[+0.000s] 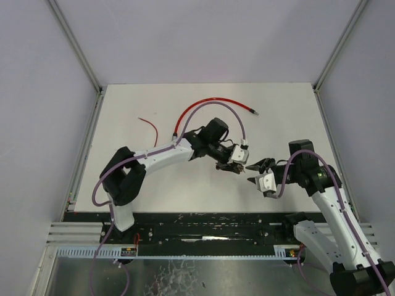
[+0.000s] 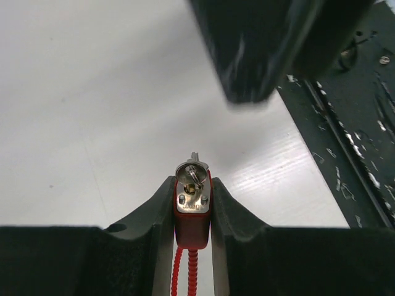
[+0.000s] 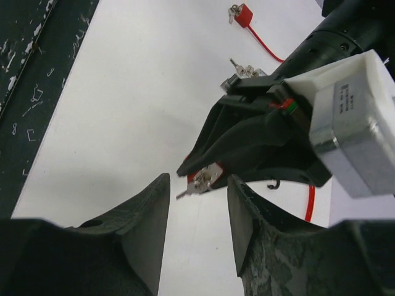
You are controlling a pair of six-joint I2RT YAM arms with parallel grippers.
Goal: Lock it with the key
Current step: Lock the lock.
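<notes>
My left gripper [image 1: 232,164] [image 2: 193,185] is shut on a small red padlock [image 2: 192,213] with a silver face, held above the white table. A silver key [image 2: 192,171] on a ring sits in its keyhole, and two red cable strands hang from the lock body. In the right wrist view the padlock [image 3: 213,174] shows at the left gripper's tip with the key [image 3: 192,188] sticking out toward me. My right gripper [image 1: 257,172] [image 3: 197,200] is open and empty. Its fingertips stand on either side of the key without touching it.
A thick red cable [image 1: 210,103] loops across the table behind the left arm. Its far end carries a silver metal tip. A thin red wire [image 1: 149,127] lies at the back left. The black base rail [image 1: 203,225] runs along the near edge.
</notes>
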